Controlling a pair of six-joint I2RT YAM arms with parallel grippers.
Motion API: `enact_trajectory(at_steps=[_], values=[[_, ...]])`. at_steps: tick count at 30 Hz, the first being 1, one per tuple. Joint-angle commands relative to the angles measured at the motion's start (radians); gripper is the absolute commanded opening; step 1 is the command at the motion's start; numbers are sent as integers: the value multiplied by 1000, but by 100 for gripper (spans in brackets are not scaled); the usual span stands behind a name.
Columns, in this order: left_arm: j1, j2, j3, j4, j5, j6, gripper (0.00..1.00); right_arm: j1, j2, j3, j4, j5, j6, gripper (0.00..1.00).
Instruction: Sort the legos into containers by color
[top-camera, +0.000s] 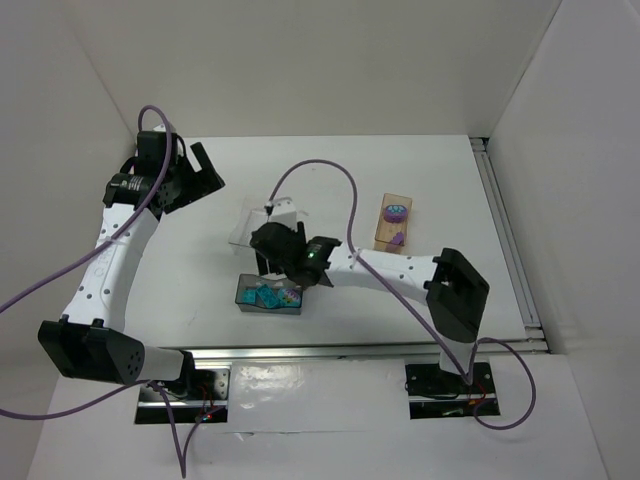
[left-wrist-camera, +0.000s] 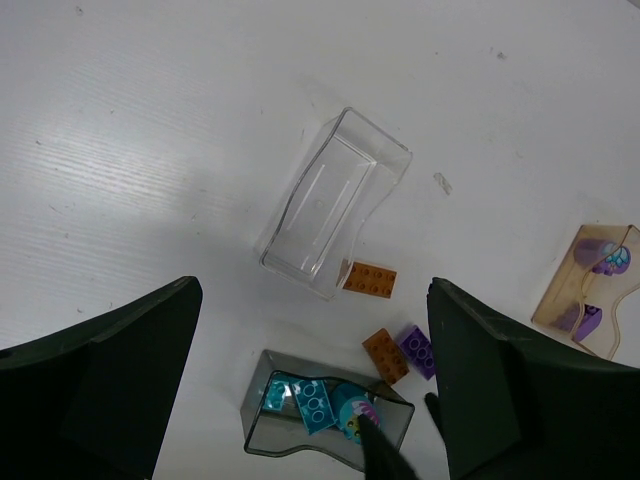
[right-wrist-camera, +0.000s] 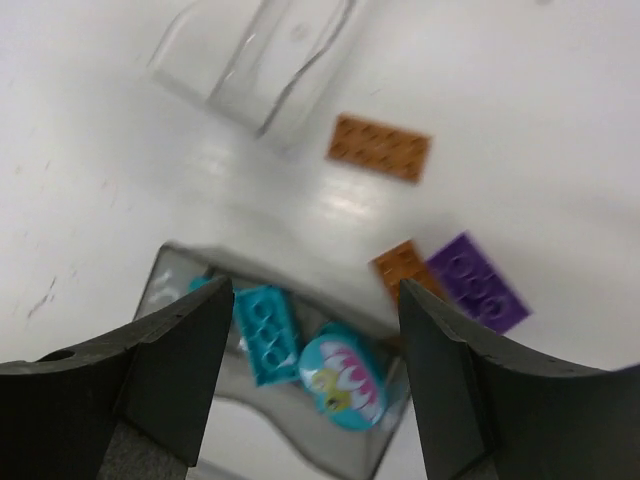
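Smoky tray (left-wrist-camera: 258, 412) holds teal legos (left-wrist-camera: 315, 405); wooden tray (left-wrist-camera: 563, 297) holds purple ones (left-wrist-camera: 610, 260).

You see clear tray (left-wrist-camera: 335, 205) centre, orange plate (left-wrist-camera: 369, 279) just beside it; orange brick (left-wrist-camera: 385, 355) touching purple brick (left-wrist-camera: 418, 350); teal pieces (left-wrist-camera: 313, 405) in smoky tray (left-wrist-camera: 258, 415); purple pieces (left-wrist-camera: 606, 260) on wooden tray (left-wrist-camera: 562, 295).

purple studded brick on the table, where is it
Right wrist view, right of centre: the purple brick lies beside an orange studded brick, by the smoky grey tray.
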Motion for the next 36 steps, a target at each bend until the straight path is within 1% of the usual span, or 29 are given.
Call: enact_trajectory(at_steps=[1,3,4,5,6,7,9,11,13,15,18,19,20,23,28,29,30,33,34,35,36], values=[[6,-11,38,4,-3,17,100,-90,-57,-34,21,10,11,74],[6,-11,38,4,8,17,100,-130,-18,-8,11,-25,-49,74],[6,-11,38,4,8,17,100,-139,24,30,-3,-60,-75,76],[6,-11,38,4,8,17,100,-149,47,48,-3,-85,-142,80],[6,-11,38,4,8,17,100,-149,73,70,-18,-115,-176,84],[6,-2,38,4,8,17,100,-164,134,125,-35,-154,-201,90],[6,-2,38,4,8,17,100,-173,192,175,-81,-165,-262,94],[6,-2,38,4,8,17,100,-184,269,239,-109,-151,-308,94],[6,-2,38,4,8,26,100,-184,302,261,-109,-151,-339,94],[6,-2,38,4,-1,26,100,-195,323,272,-109,-151,-374,93],[6,-2,28,4,-1,35,100,-228,346,272,-55,-214,-426,90],[6,-2,28,4,-1,35,100,-229,361,272,-55,-227,-440,88],[6,7,28,13,-1,35,100,-244,371,272,-46,-241,-454,88],[6,7,28,13,-1,35,100,-276,391,261,1,-241,-494,83],[6,7,28,13,-12,35,100,-357,391,215,87,-355,-503,74],[6,7,28,13,-23,35,100,-366,380,189,116,-402,-503,73],[6,16,28,13,-23,35,100,-367,380,189,129,-416,-503,71],[6,26,28,13,-23,35,100,-377,380,184,169,-451,-528,69],[6,26,28,13,-23,35,100,-377,392,207,160,-452,-540,77],[6,26,28,13,-23,35,100,-377,409,236,112,-452,-552,83],[6,26,28,13,-23,35,100,-377,426,299,85,-452,-552,88]])
